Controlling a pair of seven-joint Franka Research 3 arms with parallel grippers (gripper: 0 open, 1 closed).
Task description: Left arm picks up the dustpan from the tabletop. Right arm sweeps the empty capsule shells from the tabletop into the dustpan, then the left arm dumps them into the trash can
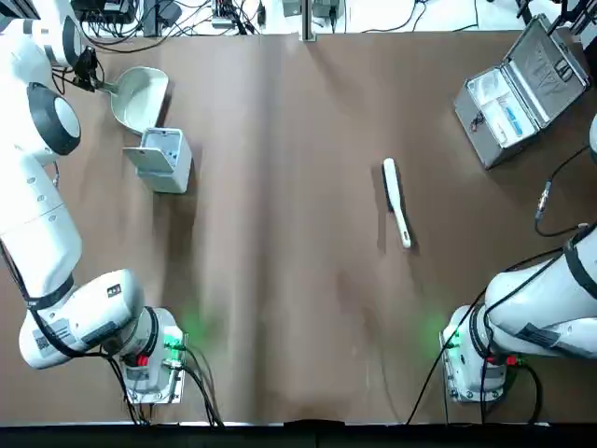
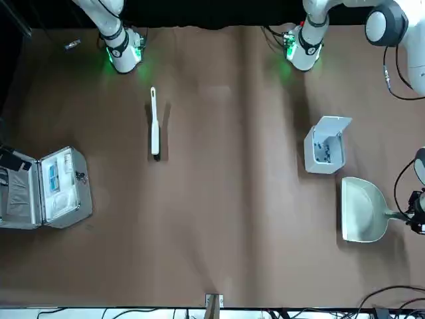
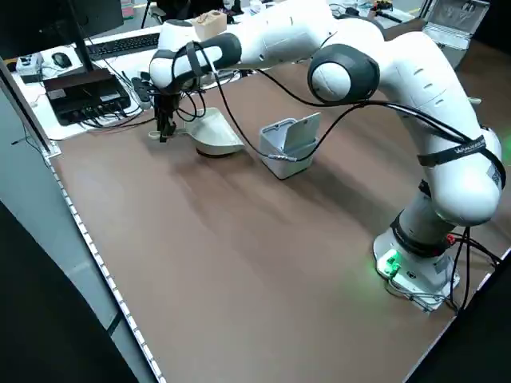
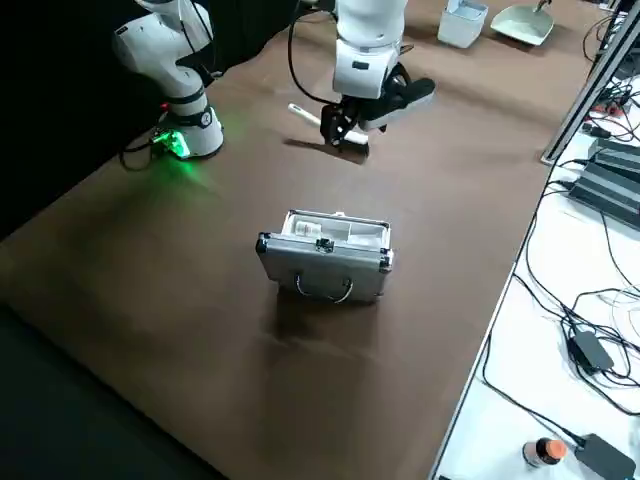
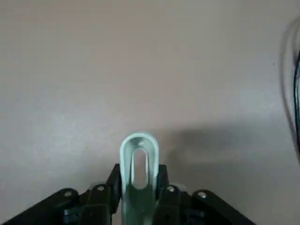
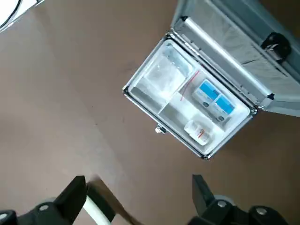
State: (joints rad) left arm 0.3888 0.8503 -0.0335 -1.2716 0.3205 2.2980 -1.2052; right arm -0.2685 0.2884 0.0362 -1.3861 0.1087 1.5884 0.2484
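Left gripper grasps the dustpan beyond the open trash can; right gripper is open and empty.

The left gripper [image 5: 138,173] has its fingers clenched on the handle of the dustpan [image 2: 364,209]. The pan is just beyond the trash can [image 2: 317,159] as seen from the robot, a little to its left, on or close above the tabletop [image 1: 298,280]. The right gripper [image 6: 138,183] hangs raised, well to the right of the can, its fingers spread with nothing between them. The brush [image 1: 395,201] lies on the tabletop, well to the can's right.

No loose capsule shells can be made out on the tabletop or in the pan, so the dumping is probably done and putting the pan down is likely the step in hand. To do it well, keep the pan level, lower it until its base sits flat, then loosen the fingers evenly and back off along the handle. A sideways swing could knock the nearby can.

The can stands upright with its lid raised; inside are small bluish bits, probably the empty capsule shells [image 2: 323,151]. Far to the can's right, and farther from the robot, a silver case [image 1: 494,126] stands open, holding a clear bag, blue-and-white packets [image 6: 213,100] and a small white bottle [image 6: 197,132].
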